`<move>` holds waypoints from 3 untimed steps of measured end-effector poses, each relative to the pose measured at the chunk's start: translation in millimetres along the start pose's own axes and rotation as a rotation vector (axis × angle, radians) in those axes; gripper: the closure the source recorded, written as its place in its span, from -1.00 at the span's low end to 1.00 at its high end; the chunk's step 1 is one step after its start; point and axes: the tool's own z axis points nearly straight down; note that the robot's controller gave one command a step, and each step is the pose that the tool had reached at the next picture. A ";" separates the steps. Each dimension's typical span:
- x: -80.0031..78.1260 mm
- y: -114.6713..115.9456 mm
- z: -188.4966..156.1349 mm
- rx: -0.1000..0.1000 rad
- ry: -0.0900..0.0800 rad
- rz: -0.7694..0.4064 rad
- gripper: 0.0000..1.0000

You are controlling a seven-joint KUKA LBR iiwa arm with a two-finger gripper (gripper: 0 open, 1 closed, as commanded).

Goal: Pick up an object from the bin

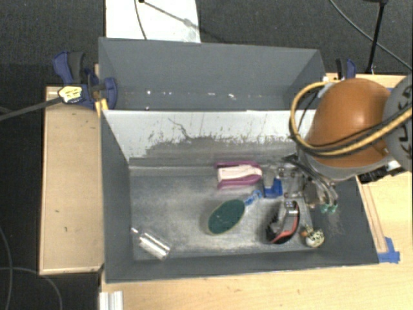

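Note:
My gripper (298,189) hangs low at the right side of the bin, below the arm's wrist. Directly under and in front of it lies a black and red curved thing (282,228) on the bin floor. A small white and green round thing (314,238) rests just to the right of that. Left of the gripper lies a dark green oval brush (225,217) with a blue handle pointing up toward the gripper. A pink and white block (239,174) sits near the back wall, left of the gripper.
A small clear and white thing (151,243) lies in the front left corner. The left half of the floor is bare grey metal. The bin's sloped walls stand close behind and to the right of the gripper.

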 end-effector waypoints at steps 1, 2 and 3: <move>-38.5 24.3 144.1 -0.002 0.006 -0.433 -1.00; -5.3 2.4 111.2 0.000 0.001 -0.256 -1.00; -11.3 20.5 111.7 0.000 -0.003 -0.378 -1.00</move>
